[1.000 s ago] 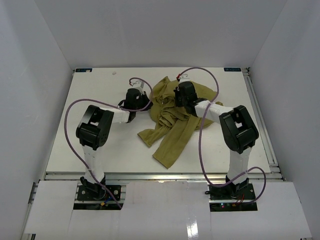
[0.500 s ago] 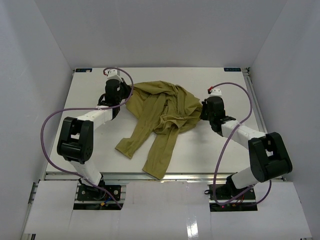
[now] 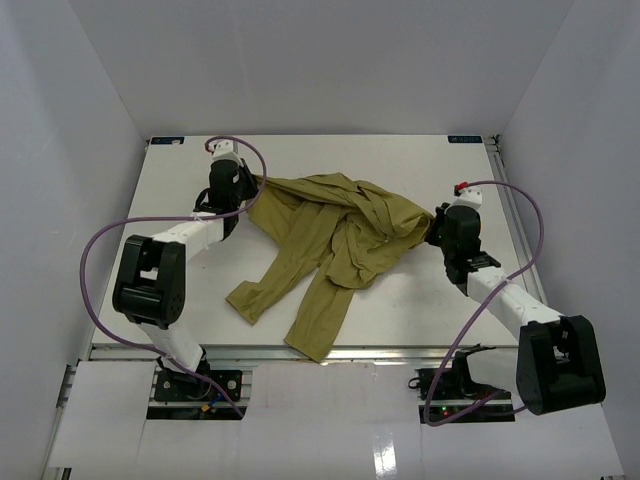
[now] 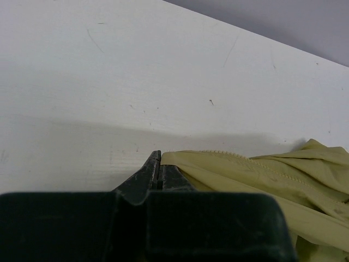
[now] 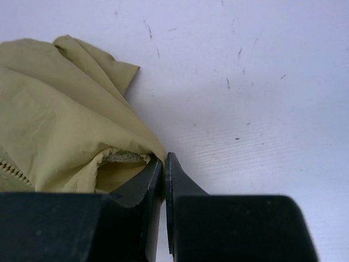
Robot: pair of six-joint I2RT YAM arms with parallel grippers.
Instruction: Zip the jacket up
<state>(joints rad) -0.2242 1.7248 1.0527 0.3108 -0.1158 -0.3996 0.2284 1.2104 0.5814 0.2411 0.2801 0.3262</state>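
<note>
The olive-green jacket [image 3: 335, 235] lies rumpled and stretched across the middle of the white table, its sleeves trailing toward the near edge. My left gripper [image 3: 252, 182] is shut on the jacket's left edge; in the left wrist view the cloth [image 4: 262, 177] with a zipper line runs right from the closed gripper [image 4: 159, 164]. My right gripper [image 3: 430, 222] is shut on the jacket's right edge; in the right wrist view the cloth [image 5: 60, 125] bunches left of the closed gripper [image 5: 164, 164], with a bit of zipper at the far left.
The white table [image 3: 180, 290] is walled on the left, back and right. Purple cables loop from both arms. A metal rail [image 3: 320, 352] runs along the near edge.
Both arms have pulled apart, the left to the back left and the right far to the right. The jacket has been stretched from a bunched heap into a wider spread.
</note>
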